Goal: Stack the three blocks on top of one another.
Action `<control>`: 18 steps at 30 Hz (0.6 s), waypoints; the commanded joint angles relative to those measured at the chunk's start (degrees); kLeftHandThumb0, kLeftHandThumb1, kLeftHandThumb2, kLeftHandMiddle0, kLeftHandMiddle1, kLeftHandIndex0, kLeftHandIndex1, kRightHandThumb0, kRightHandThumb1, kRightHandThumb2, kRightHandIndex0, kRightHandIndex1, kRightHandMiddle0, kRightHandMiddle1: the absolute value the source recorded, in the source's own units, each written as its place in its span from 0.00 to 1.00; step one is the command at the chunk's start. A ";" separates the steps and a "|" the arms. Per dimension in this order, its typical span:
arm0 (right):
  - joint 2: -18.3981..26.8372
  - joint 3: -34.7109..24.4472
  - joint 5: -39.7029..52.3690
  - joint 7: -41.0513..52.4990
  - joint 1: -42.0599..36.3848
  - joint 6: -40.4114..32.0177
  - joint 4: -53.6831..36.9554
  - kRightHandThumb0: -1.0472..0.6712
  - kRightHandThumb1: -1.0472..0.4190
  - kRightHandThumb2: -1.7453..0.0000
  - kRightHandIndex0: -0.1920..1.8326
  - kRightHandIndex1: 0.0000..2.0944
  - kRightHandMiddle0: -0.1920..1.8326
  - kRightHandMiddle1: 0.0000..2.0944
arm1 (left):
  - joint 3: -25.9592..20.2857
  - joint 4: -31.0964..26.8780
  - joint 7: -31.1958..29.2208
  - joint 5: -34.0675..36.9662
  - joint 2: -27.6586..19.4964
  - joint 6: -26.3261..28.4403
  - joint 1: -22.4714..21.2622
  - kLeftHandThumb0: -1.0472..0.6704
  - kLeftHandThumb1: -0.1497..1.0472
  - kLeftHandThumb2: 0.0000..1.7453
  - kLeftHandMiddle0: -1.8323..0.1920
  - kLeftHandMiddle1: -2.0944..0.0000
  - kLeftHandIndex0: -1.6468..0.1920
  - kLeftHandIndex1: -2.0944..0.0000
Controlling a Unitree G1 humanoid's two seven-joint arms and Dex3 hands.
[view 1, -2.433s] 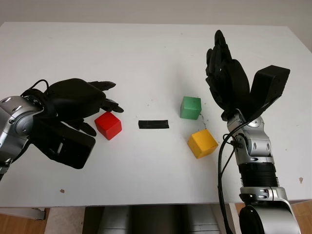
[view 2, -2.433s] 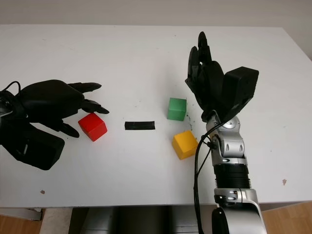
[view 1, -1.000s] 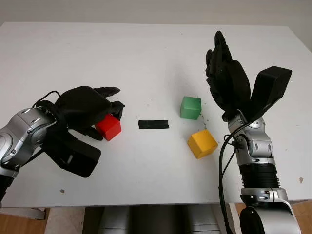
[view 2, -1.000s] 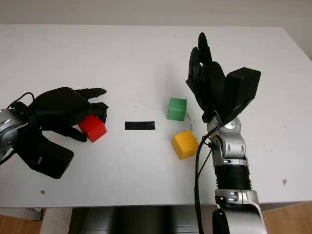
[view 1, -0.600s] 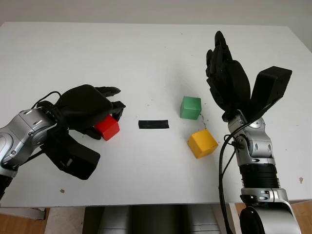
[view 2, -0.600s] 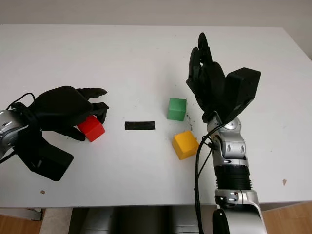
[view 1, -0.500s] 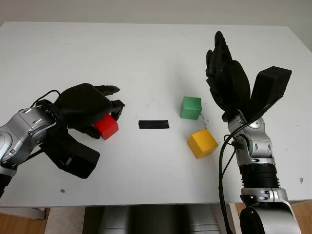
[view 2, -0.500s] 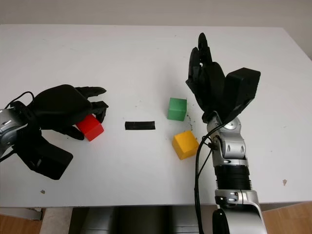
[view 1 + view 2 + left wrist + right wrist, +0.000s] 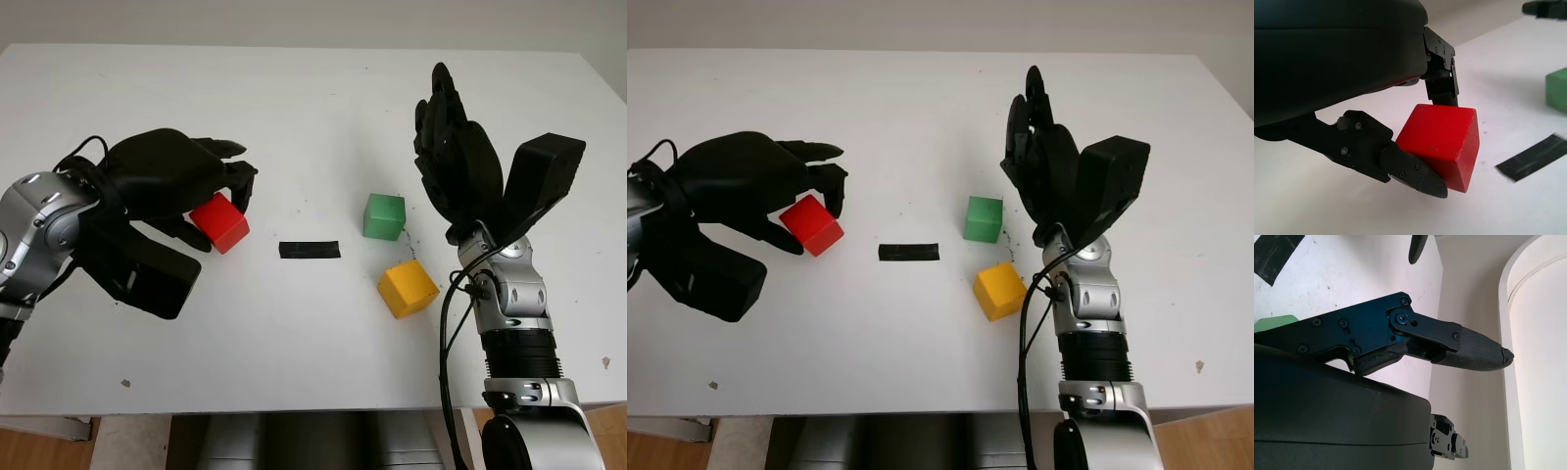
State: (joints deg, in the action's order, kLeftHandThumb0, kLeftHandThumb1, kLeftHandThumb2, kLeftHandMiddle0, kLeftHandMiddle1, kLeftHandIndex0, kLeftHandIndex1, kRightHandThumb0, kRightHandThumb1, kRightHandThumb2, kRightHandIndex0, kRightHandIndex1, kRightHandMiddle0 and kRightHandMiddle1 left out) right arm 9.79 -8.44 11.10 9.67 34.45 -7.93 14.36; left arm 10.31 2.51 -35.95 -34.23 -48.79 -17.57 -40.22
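Note:
My left hand (image 9: 201, 201) is shut on the red block (image 9: 219, 222) and holds it tilted, lifted a little off the white table at the left; the left wrist view shows the red block (image 9: 1442, 144) pinched between black fingers (image 9: 1410, 172). A green block (image 9: 383, 215) sits right of centre, and a yellow block (image 9: 407, 287) lies just in front of it, turned at an angle. My right hand (image 9: 453, 157) is raised upright and open, just right of the green block.
A short strip of black tape (image 9: 310, 250) lies on the table (image 9: 294, 117) between the red block and the green block. The table's front edge runs along the bottom of the eye views.
My left hand closed around the red block and raised it off the table, shifting slightly up and back. The right hand and the other two blocks have not moved.

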 commanded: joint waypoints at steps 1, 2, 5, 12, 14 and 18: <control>-0.08 0.02 -0.25 -0.12 0.26 1.01 -0.46 0.15 0.00 0.59 0.00 0.00 0.00 0.00 | -0.13 0.72 -2.74 3.71 1.97 2.52 -2.36 0.43 0.92 0.03 0.81 0.98 0.72 0.31; -0.15 0.01 -0.22 -0.20 0.23 0.98 -0.53 0.15 0.00 0.59 0.00 0.00 0.00 0.00 | -0.41 1.05 -4.13 5.93 2.92 4.05 -2.68 0.44 0.92 0.03 0.82 0.98 0.72 0.31; -0.25 0.10 -0.32 -0.52 -0.10 0.71 -1.12 0.15 0.00 0.59 0.00 0.00 0.00 0.00 | -1.52 1.58 -5.44 11.83 6.42 9.24 -1.86 0.41 0.94 0.03 0.81 0.97 0.76 0.19; 0.38 0.36 -0.49 -0.10 -0.81 -0.24 -2.10 0.17 0.00 0.59 0.00 0.00 0.00 0.00 | -0.98 -6.15 -2.61 10.99 11.49 27.20 3.45 0.39 0.95 0.03 0.82 0.98 0.80 0.07; 0.34 0.42 -0.50 -0.02 -0.82 -0.49 -2.24 0.18 0.00 0.59 0.00 0.00 0.00 0.00 | -0.20 -8.84 -0.99 8.03 13.12 32.96 4.23 0.40 0.95 0.03 0.82 0.98 0.80 0.08; -0.60 0.46 -0.40 -0.57 -0.53 0.01 -1.56 0.18 0.00 0.59 0.00 0.00 0.00 0.00 | 2.05 -12.19 0.43 3.29 16.20 41.99 3.92 0.44 0.98 0.04 0.81 0.97 0.82 0.08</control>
State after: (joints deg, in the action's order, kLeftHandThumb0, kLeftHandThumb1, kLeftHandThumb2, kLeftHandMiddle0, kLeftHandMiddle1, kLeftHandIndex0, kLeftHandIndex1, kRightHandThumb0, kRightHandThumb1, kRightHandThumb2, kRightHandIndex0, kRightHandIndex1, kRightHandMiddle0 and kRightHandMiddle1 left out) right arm 9.51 -7.98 10.79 9.26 33.92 -8.19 13.44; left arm 11.59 -8.02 -35.95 -30.22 -33.44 23.35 -36.03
